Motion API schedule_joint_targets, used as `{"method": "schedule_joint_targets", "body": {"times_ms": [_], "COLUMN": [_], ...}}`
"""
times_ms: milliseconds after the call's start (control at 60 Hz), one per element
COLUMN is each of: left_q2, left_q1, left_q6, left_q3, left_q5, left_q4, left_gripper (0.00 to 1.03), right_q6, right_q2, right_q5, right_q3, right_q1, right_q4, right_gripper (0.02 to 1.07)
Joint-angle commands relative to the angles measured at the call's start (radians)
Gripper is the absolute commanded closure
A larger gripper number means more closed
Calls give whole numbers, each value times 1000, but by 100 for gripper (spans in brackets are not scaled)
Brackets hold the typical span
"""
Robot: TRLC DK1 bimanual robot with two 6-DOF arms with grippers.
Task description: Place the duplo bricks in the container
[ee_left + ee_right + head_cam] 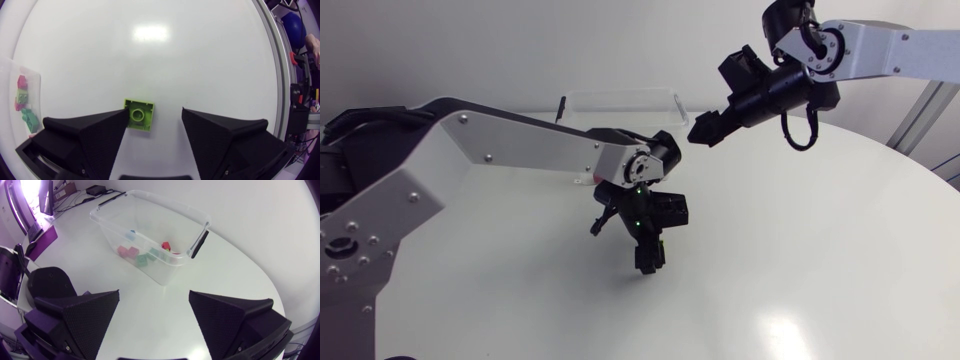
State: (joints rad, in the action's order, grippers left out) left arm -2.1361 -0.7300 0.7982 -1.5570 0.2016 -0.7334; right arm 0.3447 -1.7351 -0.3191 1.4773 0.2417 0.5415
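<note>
Brick [139, 114] hollow-side-up between spread fingers [85, 136]

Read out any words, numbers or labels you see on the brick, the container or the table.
None can be read.
The green duplo brick shows no print.
The clear container shows no label or lettering.
The white table bears no marks.

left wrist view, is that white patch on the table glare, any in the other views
Left wrist view: yes, glare on the table ahead of the green brick, edges bent by fisheye. Head view: faint sheen. Right wrist view: no such patch.
</note>
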Motion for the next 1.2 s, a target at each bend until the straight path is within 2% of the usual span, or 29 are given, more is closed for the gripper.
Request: {"method": "schedule_joint_targets", "body": {"times_ms": [0,433,733,767,867,917,1050,1117,1183], "left_q2": [41,-44,-67,-71,-102,-114,-134,-136,-127], "left_q1": [-6,34,29,27,15,11,6,3,4], "left_q6": [29,58,59,59,59,59,59,59,58], "left_q3": [-12,-38,-74,-80,-104,-112,-124,-121,-120], "left_q5": [5,-30,-30,-34,-48,-57,-65,-65,-65], "left_q4": [-14,28,3,-6,-44,-63,-96,-96,-96], "left_gripper": [31,31,32,35,58,66,77,88,89], "right_q6": [23,36,40,40,40,40,45,48,51], "right_q2": [25,31,39,40,48,49,54,55,59], "right_q5": [-14,-26,-31,-31,-31,-32,-34,-35,-37], "right_q3": [-31,-48,-63,-66,-74,-77,-83,-87,-92], "right_q1": [-4,-15,-18,-19,-22,-24,-32,-39,-41], "right_q4": [-14,-15,-18,-18,-18,-20,-20,-20,-20], "right_gripper": [6,6,6,6,6,6,6,6,6]}}
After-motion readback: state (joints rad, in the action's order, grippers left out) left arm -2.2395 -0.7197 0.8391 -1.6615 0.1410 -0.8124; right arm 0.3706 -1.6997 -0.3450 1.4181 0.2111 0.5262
